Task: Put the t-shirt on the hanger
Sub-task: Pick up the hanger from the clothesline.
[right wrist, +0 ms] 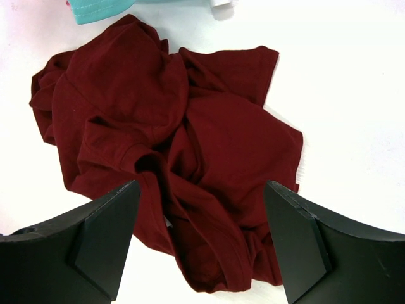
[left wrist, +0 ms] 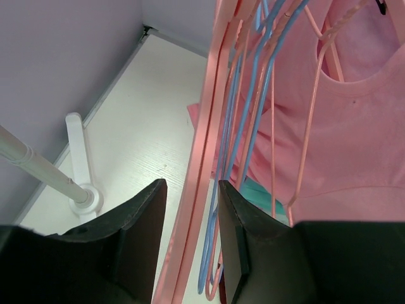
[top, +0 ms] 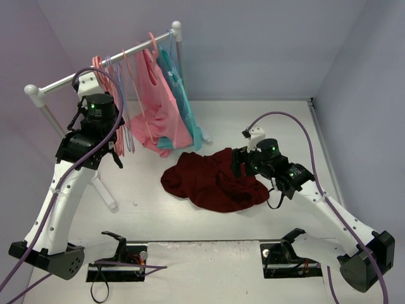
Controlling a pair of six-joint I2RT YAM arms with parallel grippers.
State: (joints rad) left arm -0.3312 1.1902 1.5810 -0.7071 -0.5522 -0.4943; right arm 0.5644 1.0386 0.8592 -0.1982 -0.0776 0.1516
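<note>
At ten o'clock on the table point(top: 145, 202), the left gripper point(left wrist: 190, 190) stands with fingers spread astride the thin salmon-pink hanger point(left wrist: 202, 158) on the rack point(top: 107, 66), not clamping it. The dark maroon t-shirt point(top: 215, 180) lies centrally in a creased heap. At three o'clock, the right gripper point(right wrist: 201, 185) hovers above it, fingers wide apart and empty.

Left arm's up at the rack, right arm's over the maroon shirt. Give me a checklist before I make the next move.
1. The salmon-pink hanger sits between the fingers of the left gripper: ok, it runs through the gap.
2. The left gripper is closed on it: not ok, jaws apart.
3. Only that hanger is in the gap: cannot tell, blue hangers hang close beside it.
4. The right gripper is open over the t-shirt: ok.
5. The t-shirt collar is located: cannot tell, it lies crumpled on the table.
</note>
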